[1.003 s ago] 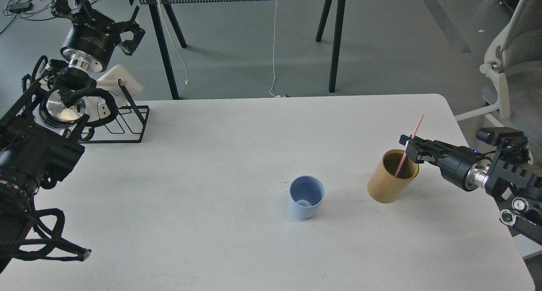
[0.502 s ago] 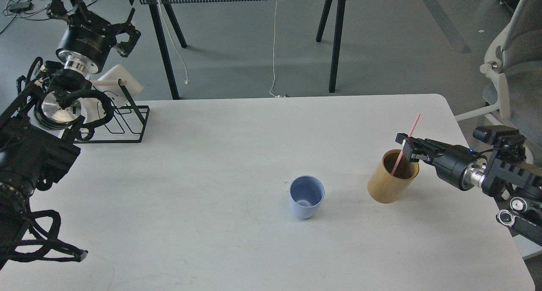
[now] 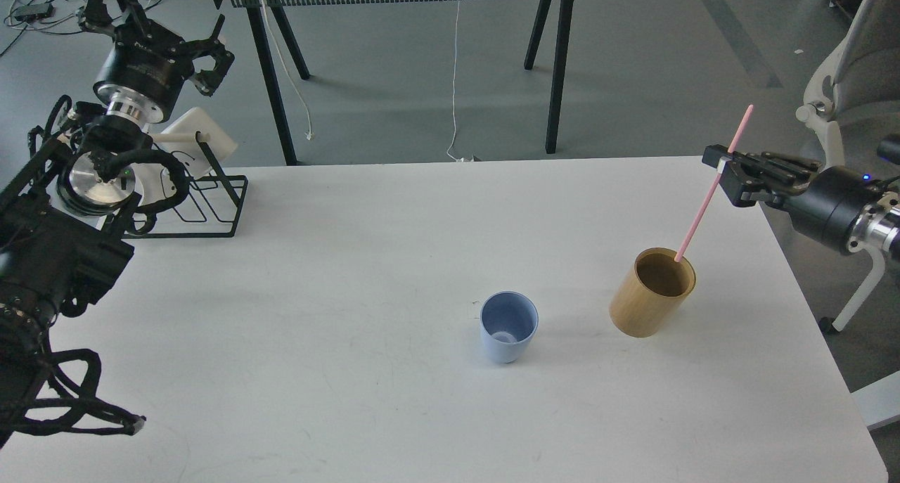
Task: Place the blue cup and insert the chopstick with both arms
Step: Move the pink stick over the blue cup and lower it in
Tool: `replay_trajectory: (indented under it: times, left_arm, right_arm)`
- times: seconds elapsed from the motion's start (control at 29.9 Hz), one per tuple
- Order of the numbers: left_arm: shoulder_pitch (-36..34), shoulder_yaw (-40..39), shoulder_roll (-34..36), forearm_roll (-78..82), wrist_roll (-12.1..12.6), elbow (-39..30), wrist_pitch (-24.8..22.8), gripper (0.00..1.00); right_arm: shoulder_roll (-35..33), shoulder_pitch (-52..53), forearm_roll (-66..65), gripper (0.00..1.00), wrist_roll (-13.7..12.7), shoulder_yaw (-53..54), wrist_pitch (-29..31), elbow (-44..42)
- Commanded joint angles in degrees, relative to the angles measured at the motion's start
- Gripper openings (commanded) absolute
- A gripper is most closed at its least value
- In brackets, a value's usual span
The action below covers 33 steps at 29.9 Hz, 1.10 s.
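The pale blue cup [image 3: 509, 326] stands upright on the white table [image 3: 351, 272], right of centre. A tan cylindrical holder [image 3: 652, 292] stands to its right. My right gripper [image 3: 725, 168] is shut on the pink chopstick [image 3: 709, 191] and holds it tilted above the holder, its lower tip at the holder's far rim. My left gripper [image 3: 211, 50] is raised at the far left, beyond the table's back edge, open and empty.
A black wire rack [image 3: 204, 205] with a white mug [image 3: 190, 142] sits at the table's back left corner. A second table's black legs [image 3: 555, 68] stand behind. A grey chair [image 3: 858, 75] is at the right.
My right gripper has risen with the pink chopstick, lifting it almost out of the tan holder. The left arm has barely moved.
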Motion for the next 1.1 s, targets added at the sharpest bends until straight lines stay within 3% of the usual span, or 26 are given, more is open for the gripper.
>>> replay_trajectory:
  times: [0.0, 0.4, 0.5, 1.07]
  left_arm:
    - [-0.1, 0.0, 0.0, 0.0, -0.2, 0.0, 0.0, 1.00]
    - [-0.1, 0.0, 0.0, 0.0, 0.3, -0.1, 0.0, 1.00]
    - [-0.1, 0.0, 0.0, 0.0, 0.3, -0.1, 0.0, 1.00]
    - [-0.3, 0.0, -0.2, 0.0, 0.3, -0.3, 0.0, 1.00]
  right_arm:
    - [0.5, 6.3, 0.2, 0.01, 0.2, 0.3, 0.0, -0.1]
    - [18.9, 4.8, 0.2, 0.01, 1.1, -3.3, -0.6, 1.2]
    - [20.7, 3.9, 0.4, 0.01, 2.1, -6.4, -0.5, 1.1]
    - [30.1, -1.4, -3.5, 0.01, 2.1, -10.9, -0.6, -4.8]
